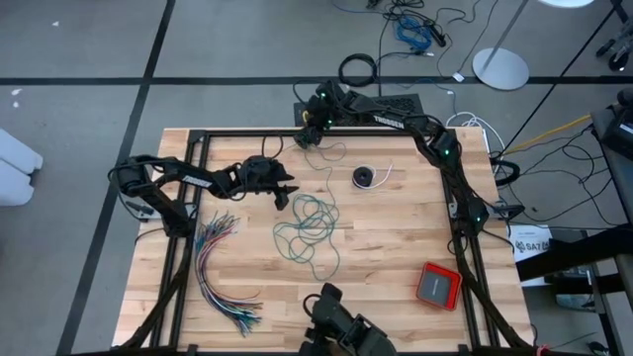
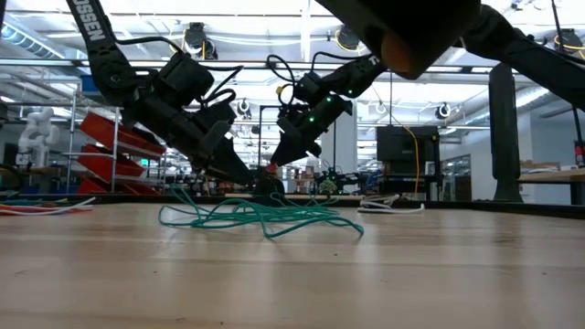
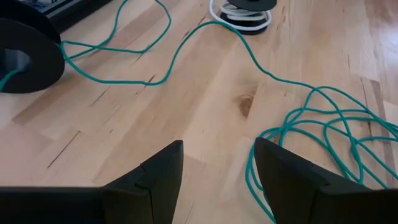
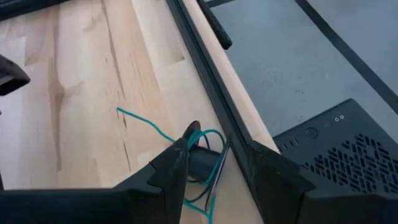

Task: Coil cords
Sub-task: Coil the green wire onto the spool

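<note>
The teal-green cord [image 1: 309,229] lies as a loose tangle on the middle of the table [image 1: 396,247]. One strand [image 3: 205,37] runs from it toward the far edge. There its end loops round a small black spool [image 4: 202,163] lying by the frame rail. My right gripper [image 4: 217,146] stands open over that spool, one finger on either side. Another black spool stands wound with white cord, the cord's loose end beside it. My left gripper [image 3: 217,146] hovers open just left of the tangle [image 3: 329,127], with nothing between its fingers. My right gripper comes slanting down from the far side, and the spool with the teal loop [image 4: 208,134] lies between its fingers. The spool looks narrower than the gap. Whether either finger [image 4: 171,168] touches it, I cannot tell.
A fanned bundle of many-coloured wires [image 1: 220,277] lies at the near left. A red-rimmed grey box [image 1: 438,285] sits at the near right. Black frame rails [image 1: 247,133] edge the table. A dark device [image 1: 341,326] stands at the near edge, and a black box [image 4: 336,149] lies beyond the far rail.
</note>
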Motion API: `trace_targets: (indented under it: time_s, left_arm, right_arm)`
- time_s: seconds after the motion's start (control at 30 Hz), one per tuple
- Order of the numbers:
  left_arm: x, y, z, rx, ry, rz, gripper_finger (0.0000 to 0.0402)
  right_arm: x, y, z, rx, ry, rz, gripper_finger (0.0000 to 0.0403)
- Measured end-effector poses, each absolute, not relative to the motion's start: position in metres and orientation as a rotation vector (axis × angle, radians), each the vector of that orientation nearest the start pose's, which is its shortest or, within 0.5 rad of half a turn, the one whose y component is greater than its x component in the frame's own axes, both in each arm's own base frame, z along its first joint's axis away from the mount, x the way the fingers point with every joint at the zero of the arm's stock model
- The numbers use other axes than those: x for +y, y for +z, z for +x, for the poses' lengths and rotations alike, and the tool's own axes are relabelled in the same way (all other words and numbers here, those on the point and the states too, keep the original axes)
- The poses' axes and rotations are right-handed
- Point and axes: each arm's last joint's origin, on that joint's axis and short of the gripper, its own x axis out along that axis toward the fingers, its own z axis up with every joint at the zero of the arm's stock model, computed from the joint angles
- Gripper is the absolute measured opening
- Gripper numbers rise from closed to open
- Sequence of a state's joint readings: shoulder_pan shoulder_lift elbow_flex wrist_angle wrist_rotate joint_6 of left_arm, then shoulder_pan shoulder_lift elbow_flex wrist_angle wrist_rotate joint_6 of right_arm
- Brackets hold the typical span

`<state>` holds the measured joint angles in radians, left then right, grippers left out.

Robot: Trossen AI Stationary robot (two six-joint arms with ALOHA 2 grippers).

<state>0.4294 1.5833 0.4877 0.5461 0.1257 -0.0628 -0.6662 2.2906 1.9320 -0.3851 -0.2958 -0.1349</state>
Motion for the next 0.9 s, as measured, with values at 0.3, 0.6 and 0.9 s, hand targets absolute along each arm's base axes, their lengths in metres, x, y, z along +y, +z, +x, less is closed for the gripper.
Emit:
trace_targets:
  time_s: [0.3, 0.6, 0.9]
  left_arm:
    - [0.110, 0.128, 0.248, 0.512, 0.313, -0.209, 0.0205]
    - [0.110, 0.127, 0.248, 0.516, 0.308, -0.194, 0.0205]
    - [0.110, 0.127, 0.248, 0.517, 0.308, -0.193, 0.0205]
  right_arm:
    - [-0.314, 0.183, 0.413, 0.720, -0.321, 0.286, 0.0144]
    - [-0.315, 0.176, 0.416, 0.720, -0.320, 0.283, 0.0087]
    - [-0.313, 0.174, 0.417, 0.727, -0.315, 0.282, 0.0062]
